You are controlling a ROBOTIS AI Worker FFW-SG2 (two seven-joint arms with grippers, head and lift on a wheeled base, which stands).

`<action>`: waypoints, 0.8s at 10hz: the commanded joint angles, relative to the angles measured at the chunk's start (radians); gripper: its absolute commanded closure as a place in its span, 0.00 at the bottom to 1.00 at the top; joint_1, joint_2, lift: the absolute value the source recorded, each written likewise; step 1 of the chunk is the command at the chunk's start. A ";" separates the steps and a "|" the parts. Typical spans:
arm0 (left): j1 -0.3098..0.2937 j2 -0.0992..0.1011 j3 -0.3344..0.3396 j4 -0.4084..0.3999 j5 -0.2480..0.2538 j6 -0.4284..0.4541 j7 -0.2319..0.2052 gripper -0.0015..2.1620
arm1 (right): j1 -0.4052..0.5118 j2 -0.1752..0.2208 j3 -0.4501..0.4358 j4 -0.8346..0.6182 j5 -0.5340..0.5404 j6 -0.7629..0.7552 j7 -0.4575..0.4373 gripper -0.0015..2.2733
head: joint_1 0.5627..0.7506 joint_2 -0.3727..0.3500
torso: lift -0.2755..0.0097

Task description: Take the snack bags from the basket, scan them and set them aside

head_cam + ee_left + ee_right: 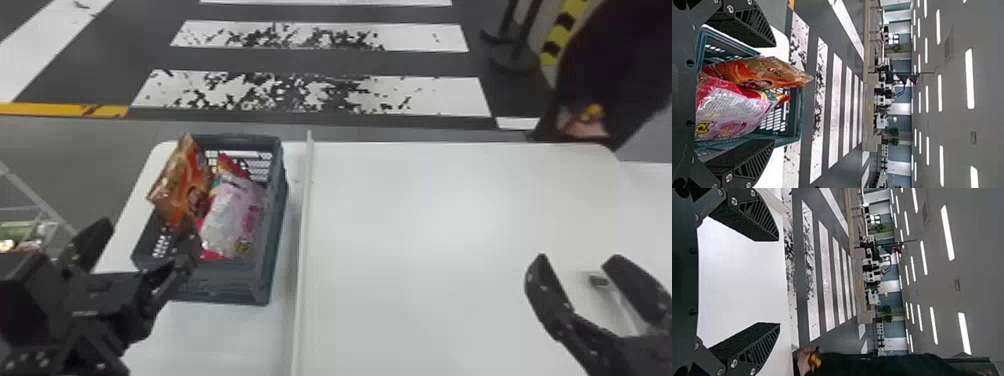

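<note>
Orange bag (175,187) and pink bag (232,215) sit in the basket (225,285), left of centre; picking seems due, the left gripper (150,234), fingers apart, needing to grasp one, the right gripper (579,257) spread lower right.

It looks like a lab or test hall: crosswalk stripes (435,95) on the floor (250,61), ceiling lights (970,78) in rows.
</note>
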 commanded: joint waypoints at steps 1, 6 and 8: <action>-0.064 -0.010 0.014 0.049 0.003 0.005 0.013 0.06 | -0.011 -0.014 0.004 0.000 0.000 0.014 0.000 0.07 | 0.70 0.60 | 0.70; -0.243 -0.022 0.054 0.220 0.021 0.011 0.053 0.06 | -0.013 -0.040 0.001 0.009 0.000 0.051 0.000 0.07 | 0.70 0.71 | 0.70; -0.301 -0.020 0.056 0.292 0.018 0.011 0.053 0.06 | -0.014 -0.041 0.003 0.011 0.000 0.060 0.000 0.07 | 0.70 0.73 | 0.70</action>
